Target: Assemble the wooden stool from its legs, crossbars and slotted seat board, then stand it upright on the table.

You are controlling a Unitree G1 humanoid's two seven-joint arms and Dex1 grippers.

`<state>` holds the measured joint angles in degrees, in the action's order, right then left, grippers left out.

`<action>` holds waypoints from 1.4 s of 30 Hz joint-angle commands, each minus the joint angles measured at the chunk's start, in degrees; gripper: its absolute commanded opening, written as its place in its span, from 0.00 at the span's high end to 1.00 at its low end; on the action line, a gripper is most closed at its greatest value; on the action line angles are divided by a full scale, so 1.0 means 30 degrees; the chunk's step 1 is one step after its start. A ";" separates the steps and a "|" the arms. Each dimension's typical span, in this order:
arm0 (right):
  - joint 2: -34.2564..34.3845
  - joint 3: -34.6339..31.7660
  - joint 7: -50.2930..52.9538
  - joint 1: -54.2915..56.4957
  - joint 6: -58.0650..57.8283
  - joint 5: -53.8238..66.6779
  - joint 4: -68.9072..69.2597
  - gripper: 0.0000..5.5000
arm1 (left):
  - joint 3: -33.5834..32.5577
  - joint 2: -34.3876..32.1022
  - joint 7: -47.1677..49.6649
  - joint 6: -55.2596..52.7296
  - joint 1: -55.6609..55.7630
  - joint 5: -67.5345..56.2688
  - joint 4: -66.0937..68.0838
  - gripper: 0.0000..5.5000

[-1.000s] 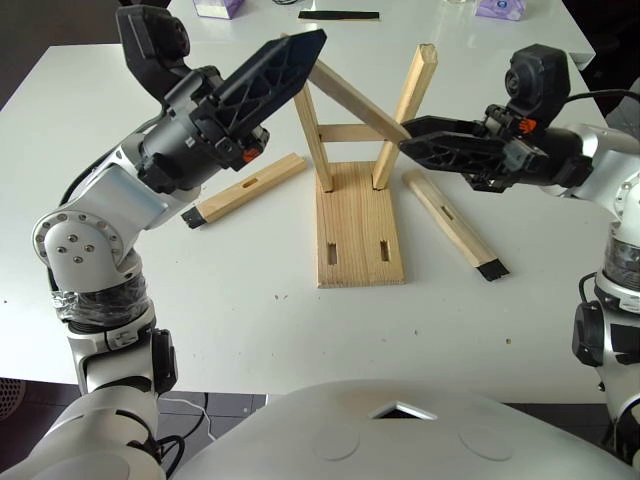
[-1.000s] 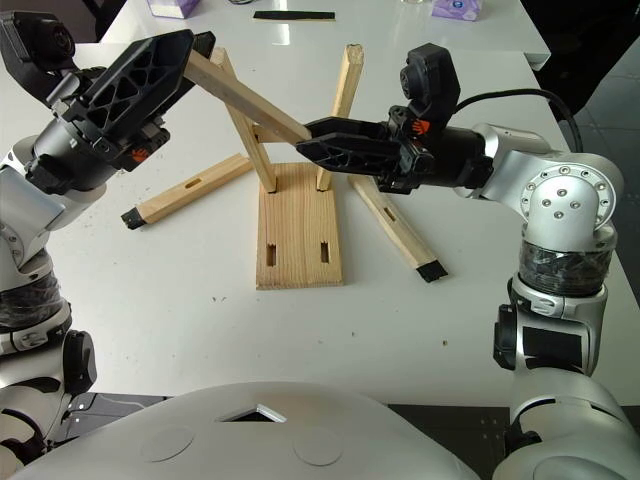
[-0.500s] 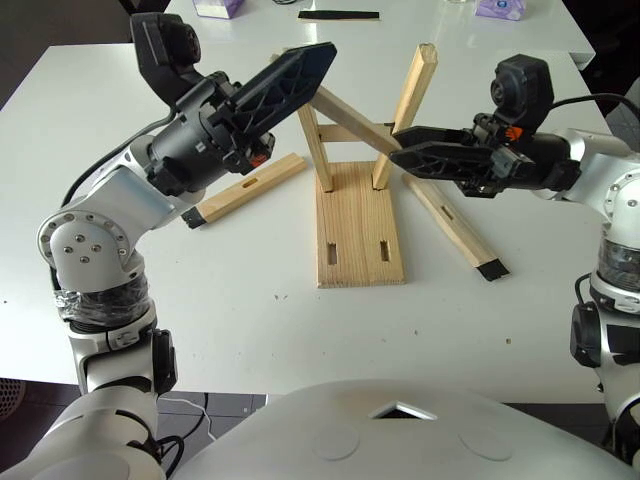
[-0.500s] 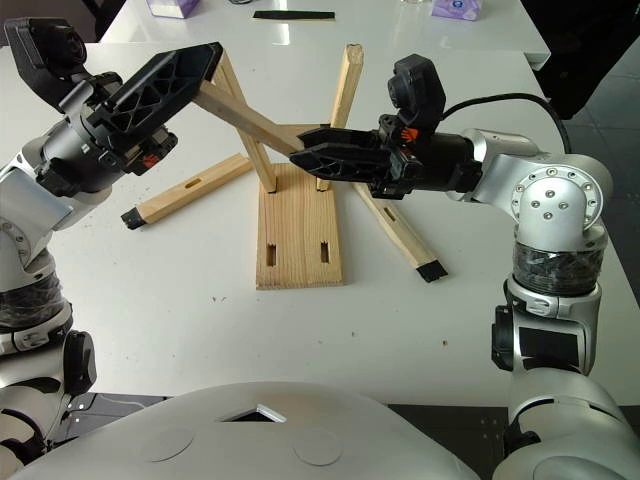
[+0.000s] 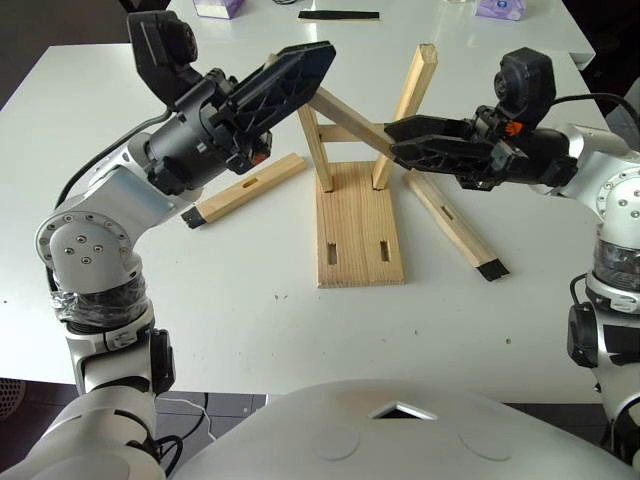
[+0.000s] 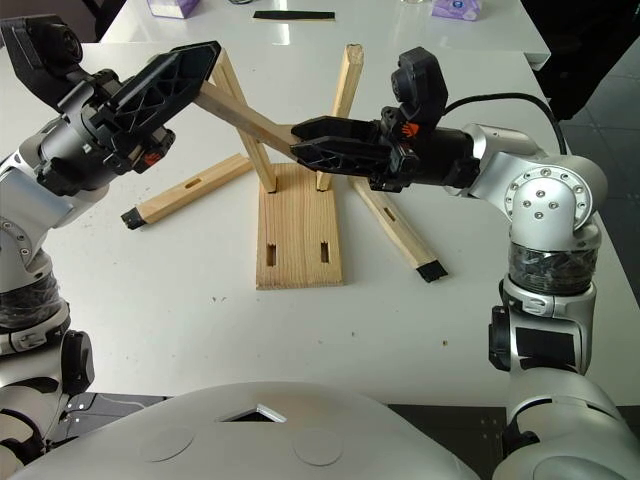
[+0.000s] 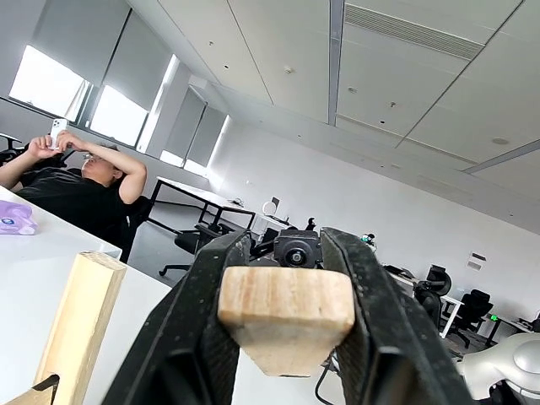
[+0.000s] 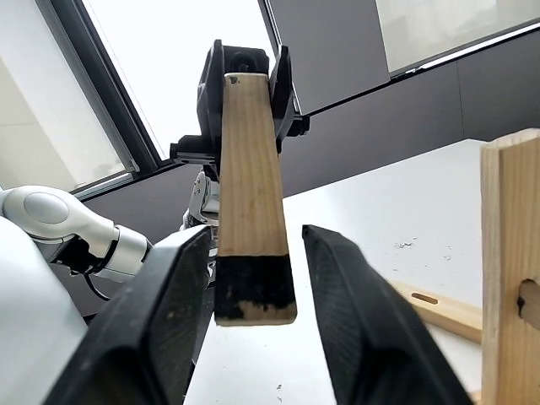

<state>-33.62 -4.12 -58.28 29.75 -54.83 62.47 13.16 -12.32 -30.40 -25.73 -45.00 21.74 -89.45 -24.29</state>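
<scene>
Left end effector (image 5: 315,60) clamps the upper end of a crossbar, slanting it over the slotted seat board (image 5: 358,235) flat on the worktop (image 5: 250,300), while the right end effector (image 5: 393,138), fingers parted, straddles its black-tipped lower end, probably to guide it.

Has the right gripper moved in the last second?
Yes. Against the still seat board, the right gripper shifted slightly to the robot's left, farther across the upright leg.
</scene>
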 commanded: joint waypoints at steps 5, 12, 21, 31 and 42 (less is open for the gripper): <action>0.0456 0.0186 0.1059 -0.2591 0.2490 -0.2865 0.0268 0.53 | -0.0297 -0.2770 -0.3877 0.0974 -0.1242 0.5757 0.0773 0.76; 0.2305 0.0202 0.3071 -0.3823 0.5983 -0.5568 -0.0029 0.53 | -0.0039 -0.7536 -0.8101 0.7650 -0.4006 1.7138 0.7375 0.76; 0.4092 0.2090 0.3926 -0.4552 0.8833 -0.8602 -0.0344 0.53 | 0.1349 -0.5661 -0.7669 1.2833 0.0436 2.2819 1.7577 0.76; 0.4503 0.1525 0.4641 -0.4700 0.9357 -0.8948 -0.0726 0.53 | 0.1705 -0.5857 -1.1586 0.9146 -0.3328 2.1087 1.1799 0.76; 0.4861 0.1500 0.4668 -0.4733 0.9713 -0.9336 -0.1218 0.53 | 0.1211 -0.5617 -1.2358 0.6323 -0.2289 1.8768 0.6822 0.76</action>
<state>-18.98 0.26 -44.22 15.72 -26.39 35.34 10.12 -8.27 -47.23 -62.09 -26.68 11.10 -32.65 -4.29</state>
